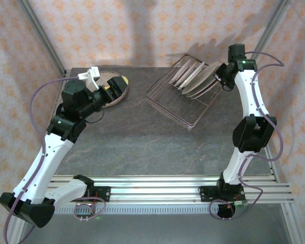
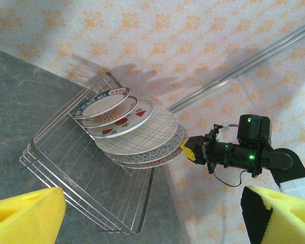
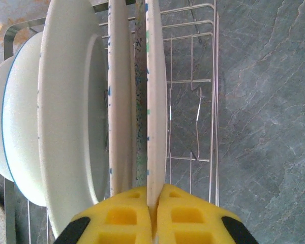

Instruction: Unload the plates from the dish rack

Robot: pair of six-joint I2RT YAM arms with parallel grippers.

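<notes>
Right gripper (image 3: 153, 206) clamped on rim of outermost pale round plate (image 3: 156, 101) in silvery wire dish rack (image 3: 213, 101). Left gripper (image 2: 152, 221) wide open, empty.

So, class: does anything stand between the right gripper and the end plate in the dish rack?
Nothing visible does. The right gripper is shut on the rim of the end plate. The next plate stands close against one side; on the other side are only bare wires of the dish rack.

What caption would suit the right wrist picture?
Right tool pinching the rim of the end plate standing in the dish rack.
</notes>
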